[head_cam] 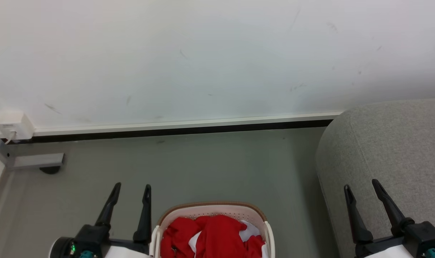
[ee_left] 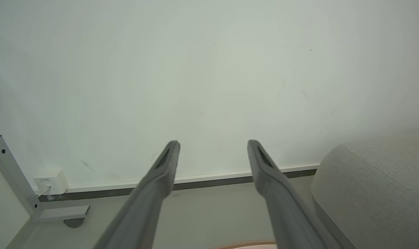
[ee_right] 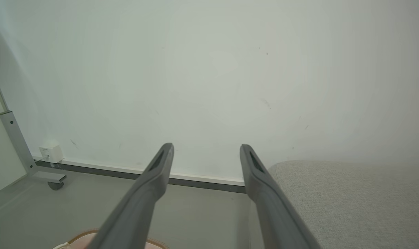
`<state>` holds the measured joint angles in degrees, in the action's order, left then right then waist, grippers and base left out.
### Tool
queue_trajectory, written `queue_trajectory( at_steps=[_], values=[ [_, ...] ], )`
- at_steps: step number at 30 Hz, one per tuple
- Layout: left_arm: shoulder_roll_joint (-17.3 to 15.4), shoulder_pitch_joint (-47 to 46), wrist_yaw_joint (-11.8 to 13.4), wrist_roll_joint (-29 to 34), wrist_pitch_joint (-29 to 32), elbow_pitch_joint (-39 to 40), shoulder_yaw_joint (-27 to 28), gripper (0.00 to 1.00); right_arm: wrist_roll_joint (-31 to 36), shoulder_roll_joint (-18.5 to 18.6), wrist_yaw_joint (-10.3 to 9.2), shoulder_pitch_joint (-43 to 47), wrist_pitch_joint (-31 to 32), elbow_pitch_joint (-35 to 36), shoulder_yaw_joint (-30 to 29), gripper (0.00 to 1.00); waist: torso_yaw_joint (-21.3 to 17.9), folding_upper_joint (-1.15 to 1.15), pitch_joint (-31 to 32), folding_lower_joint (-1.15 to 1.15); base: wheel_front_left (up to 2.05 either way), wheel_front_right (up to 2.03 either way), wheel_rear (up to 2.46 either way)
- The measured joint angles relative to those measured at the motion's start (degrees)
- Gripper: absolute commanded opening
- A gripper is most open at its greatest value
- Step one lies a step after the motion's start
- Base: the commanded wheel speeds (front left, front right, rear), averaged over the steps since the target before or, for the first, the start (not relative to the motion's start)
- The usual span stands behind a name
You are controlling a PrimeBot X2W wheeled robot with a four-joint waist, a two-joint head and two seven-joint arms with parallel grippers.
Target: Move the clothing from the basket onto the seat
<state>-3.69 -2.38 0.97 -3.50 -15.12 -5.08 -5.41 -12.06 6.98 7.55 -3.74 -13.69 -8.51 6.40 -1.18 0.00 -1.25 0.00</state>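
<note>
From the head camera: red clothing (head_cam: 217, 229) heaped in the basket (head_cam: 212, 205) at the near middle, down on the floor (head_cam: 203, 165), with a bit of pale cloth (head_cam: 251, 231) tucked among the red. To the right, apart from the heap, the grey seat (head_cam: 393, 150), bare of anything red as far as visible. Just left of the basket, the left gripper (head_cam: 132, 185), jaws apart and holding nothing. At near right, seen against the grey of the seat, the right gripper (head_cam: 360, 184), jaws likewise apart and empty. Beyond, the far wall (head_cam: 217, 53) and a white socket box (head_cam: 13, 123) at far left. From the left wrist: looks along two spread fingers (ee_left: 162, 176) toward the wall, nothing between them. Catches a sliver of the basket's brown rim at the bottom edge and the rounded end of the seat at right, no garment on it. From the right wrist: the same spread fingers with nothing gripped, the basket's rim low at left, a broad stretch of seat at right, plain grey. Judged from all this: nothing of the task done yet, seemingly at its very start. Left to do: reach down into the basket, close on a red garment, lift clear of the rim, carry right, lay on the seat, then repeat until no red left in the basket. Cannot tell how many garments make up the heap, with the near part of the basket cut off by the bottom edge.
</note>
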Motion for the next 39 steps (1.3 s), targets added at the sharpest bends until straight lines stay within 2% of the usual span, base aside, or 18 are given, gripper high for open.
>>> queue_trajectory(
  at_steps=[18,27,39],
  values=[
    [0.47,0.06,-0.46,-0.15,-0.01,0.2,0.53,1.0,-0.77,-0.09,0.0,0.02,-0.05,-0.01,-0.07,1.0,-0.53,0.0,-0.66,0.0,0.0,0.0,0.0],
    [0.66,-0.7,-0.31,-0.7,-0.01,-1.0,0.79,1.0,-1.93,0.3,0.0,-0.96,-0.49,0.12,-0.56,1.0,-2.98,0.0,-2.65,0.0,0.0,0.0,0.0],
    [0.79,-5.14,-0.12,-1.23,-0.01,-9.49,-0.54,1.0,-4.5,0.83,0.0,-3.65,-1.09,0.88,0.2,1.0,-7.69,0.0,-8.09,0.0,0.0,0.0,0.0]
  ],
)
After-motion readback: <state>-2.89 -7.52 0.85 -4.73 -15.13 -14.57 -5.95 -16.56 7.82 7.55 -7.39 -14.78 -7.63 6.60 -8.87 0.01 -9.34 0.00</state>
